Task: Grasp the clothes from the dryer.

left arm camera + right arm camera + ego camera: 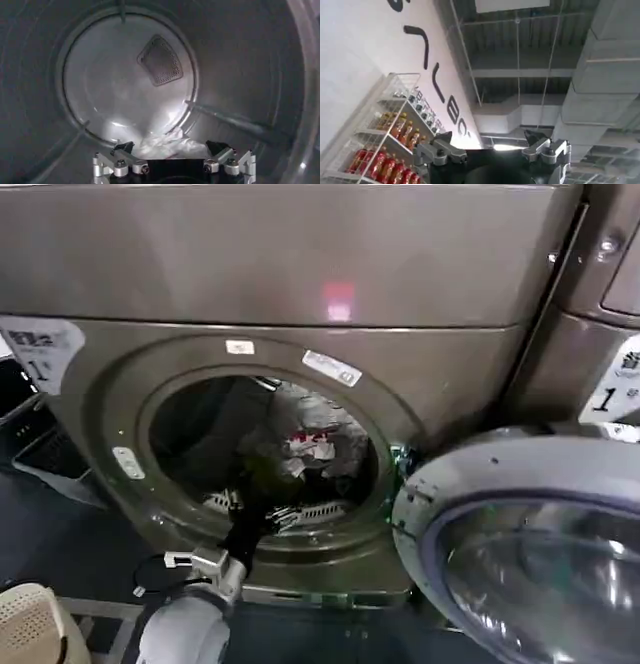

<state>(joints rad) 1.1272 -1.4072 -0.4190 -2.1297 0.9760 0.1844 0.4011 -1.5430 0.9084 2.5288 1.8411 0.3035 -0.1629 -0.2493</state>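
Left gripper (170, 150) spread wide inside dryer (300, 304), clothes (167, 145) between its fingers.

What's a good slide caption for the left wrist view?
Open left gripper inside the dryer drum, closing on the clothes.

The left arm (190, 624) reaches forward, its claw (170, 150) spread open. The right claw (492, 147) apparently points upward, fingers apart.
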